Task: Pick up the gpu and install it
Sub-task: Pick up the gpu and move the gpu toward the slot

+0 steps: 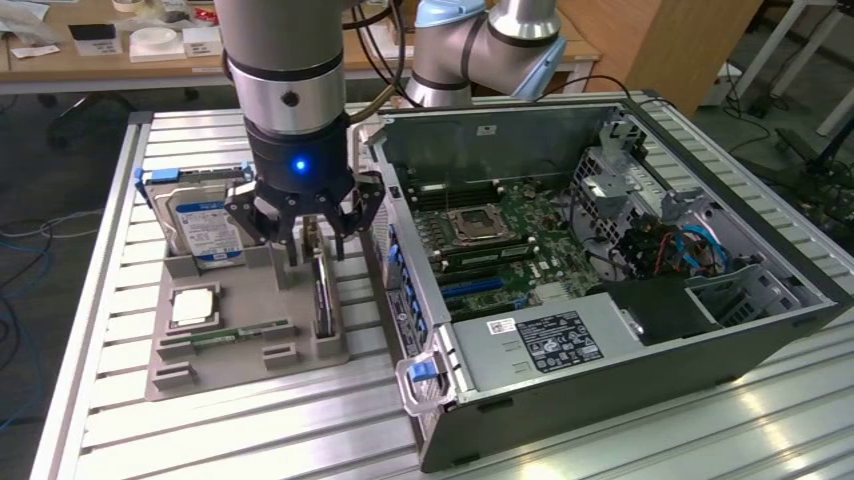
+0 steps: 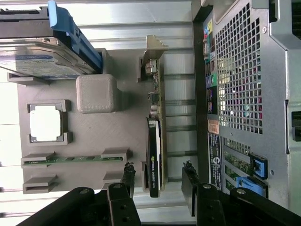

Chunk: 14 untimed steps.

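Observation:
The gpu (image 1: 324, 300) (image 2: 156, 141) is a thin black card standing on edge in a slot of the grey holder (image 1: 227, 370) (image 2: 117, 127), its silvery end bracket (image 2: 153, 52) at one end. My gripper (image 1: 310, 235) (image 2: 158, 174) hangs right above the card and is open. One of its dark fingers (image 2: 128, 173) is on each side of the card's black end, with a gap to the card on both sides. The open computer case (image 1: 747, 330) with its motherboard (image 1: 494, 240) stands close by on the exterior view's right.
The holder also carries a silver hard drive with a blue label (image 1: 200, 225) (image 2: 42, 56), a processor chip (image 1: 194, 307) (image 2: 44, 123), a green memory stick (image 1: 240, 333) (image 2: 66, 160) and a grey block (image 2: 96, 93). The case's rear panel (image 2: 244, 94) stands close beside the card.

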Each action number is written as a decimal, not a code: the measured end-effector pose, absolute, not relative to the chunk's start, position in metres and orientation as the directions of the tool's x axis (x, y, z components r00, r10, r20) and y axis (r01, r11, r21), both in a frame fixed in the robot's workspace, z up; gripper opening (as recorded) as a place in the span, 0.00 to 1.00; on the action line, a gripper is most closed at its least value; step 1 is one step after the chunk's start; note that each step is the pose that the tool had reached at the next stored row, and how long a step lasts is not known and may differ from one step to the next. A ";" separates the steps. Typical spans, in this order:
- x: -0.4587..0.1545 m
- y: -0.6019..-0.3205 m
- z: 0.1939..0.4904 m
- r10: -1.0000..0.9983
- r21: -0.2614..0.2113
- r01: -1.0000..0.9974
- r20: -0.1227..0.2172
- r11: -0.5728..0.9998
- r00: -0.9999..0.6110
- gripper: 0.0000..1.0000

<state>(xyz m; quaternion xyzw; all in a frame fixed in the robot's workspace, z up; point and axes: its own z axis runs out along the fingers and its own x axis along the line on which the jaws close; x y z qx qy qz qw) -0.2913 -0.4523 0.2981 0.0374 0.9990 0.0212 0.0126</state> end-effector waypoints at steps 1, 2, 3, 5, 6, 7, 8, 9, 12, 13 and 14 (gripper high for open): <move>-0.291 -0.452 0.298 0.075 0.043 0.074 -0.024 0.996 -0.997 0.53; -0.291 -0.452 0.297 0.075 0.043 0.074 -0.023 0.996 -0.997 0.53; -0.291 -0.452 0.297 0.075 0.043 0.074 -0.023 0.996 -0.997 0.53; -0.291 -0.452 0.297 0.075 0.043 0.074 -0.023 0.996 -0.997 0.53; -0.291 -0.452 0.297 0.075 0.043 0.074 -0.023 0.996 -0.997 0.53; -0.291 -0.453 0.297 0.075 0.043 0.074 -0.024 0.996 -0.997 0.53; -0.291 -0.454 0.297 0.075 0.043 0.074 -0.024 0.996 -0.997 0.53; -0.291 -0.455 0.297 0.075 0.043 0.074 -0.023 0.996 -0.997 0.53; -0.291 -0.456 0.295 0.075 0.043 0.074 -0.023 0.996 -0.997 0.53; -0.291 -0.456 0.294 0.075 0.043 0.074 -0.023 0.996 -0.997 0.53; -0.291 -0.456 0.292 0.075 0.043 0.074 -0.023 0.996 -0.997 0.53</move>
